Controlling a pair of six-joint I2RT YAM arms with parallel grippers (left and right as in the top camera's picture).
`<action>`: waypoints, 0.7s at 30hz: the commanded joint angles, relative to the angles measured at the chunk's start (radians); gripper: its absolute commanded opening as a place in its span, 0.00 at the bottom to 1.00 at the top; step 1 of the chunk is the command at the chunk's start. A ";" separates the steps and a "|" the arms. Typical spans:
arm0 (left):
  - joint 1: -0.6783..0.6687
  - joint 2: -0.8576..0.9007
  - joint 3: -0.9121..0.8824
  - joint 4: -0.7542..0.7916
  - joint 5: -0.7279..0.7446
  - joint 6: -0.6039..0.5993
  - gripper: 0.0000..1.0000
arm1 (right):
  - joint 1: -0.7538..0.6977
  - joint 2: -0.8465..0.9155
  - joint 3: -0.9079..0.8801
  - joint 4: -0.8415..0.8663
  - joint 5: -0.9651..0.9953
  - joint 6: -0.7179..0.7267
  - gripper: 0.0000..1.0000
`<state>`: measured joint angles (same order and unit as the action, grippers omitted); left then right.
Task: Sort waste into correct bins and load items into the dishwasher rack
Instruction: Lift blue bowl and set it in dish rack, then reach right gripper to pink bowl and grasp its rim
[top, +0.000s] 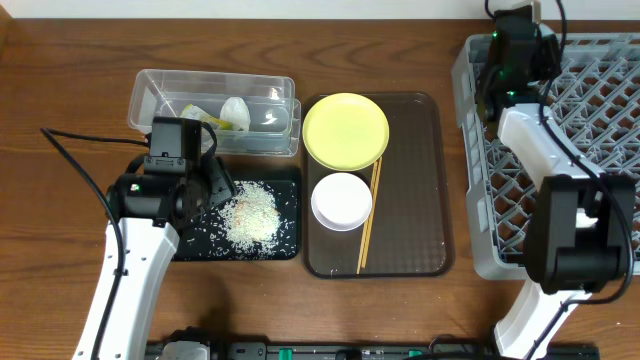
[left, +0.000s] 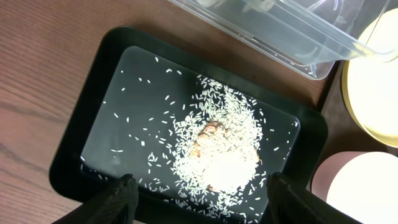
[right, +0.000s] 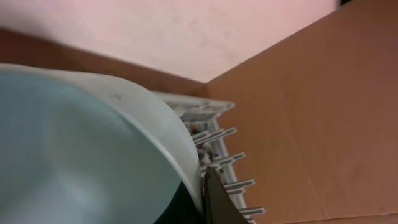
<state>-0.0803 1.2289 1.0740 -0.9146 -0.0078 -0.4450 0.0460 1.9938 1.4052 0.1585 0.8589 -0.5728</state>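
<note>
Left side: the left hand (left: 200, 184) hangs over the black tray (left: 74, 130), fingers (left: 121, 198) spread wide with nothing between them. Loose rice (left: 224, 152) lies in the tray, heaped toward its right half and scattered thinly to the left.

The clear tub (top: 150, 95) sits just behind the black tray, on the desk (top: 60, 60). It contains the green-and-yellow wrapper (top: 207, 119) and the crumpled paper (top: 236, 110).

Centre: the brown serving tray (top: 420, 180) carries the yellow plate (top: 345, 132) at its far end. The white bowl (top: 342, 200) is nearer, touching or just short of the plate. The chopsticks (top: 367, 218) lie together beside the bowl's right edge, running lengthwise.

Right side: the right hand (right: 202, 186) is at the far left corner of the grey rack (top: 600, 130). In the right wrist view it grips the light blue bowl (right: 74, 162) by the rim, one finger (right: 216, 202) pressed against the outer wall. The bowl is tilted and fills the left of that view, with the rack's pegs visible just beyond it. Whether the bowl touches the rack cannot be determined.
</note>
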 joint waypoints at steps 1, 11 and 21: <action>0.005 0.005 0.010 -0.001 -0.019 -0.002 0.69 | 0.012 0.023 0.002 -0.016 0.035 0.008 0.01; 0.005 0.005 0.010 -0.001 -0.019 -0.002 0.69 | 0.058 -0.026 0.002 -0.322 -0.011 0.372 0.01; 0.005 0.005 0.010 -0.001 -0.019 -0.002 0.73 | 0.099 -0.215 0.002 -0.685 -0.324 0.547 0.71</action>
<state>-0.0803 1.2289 1.0740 -0.9150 -0.0074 -0.4438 0.1284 1.8671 1.4101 -0.4908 0.6930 -0.0971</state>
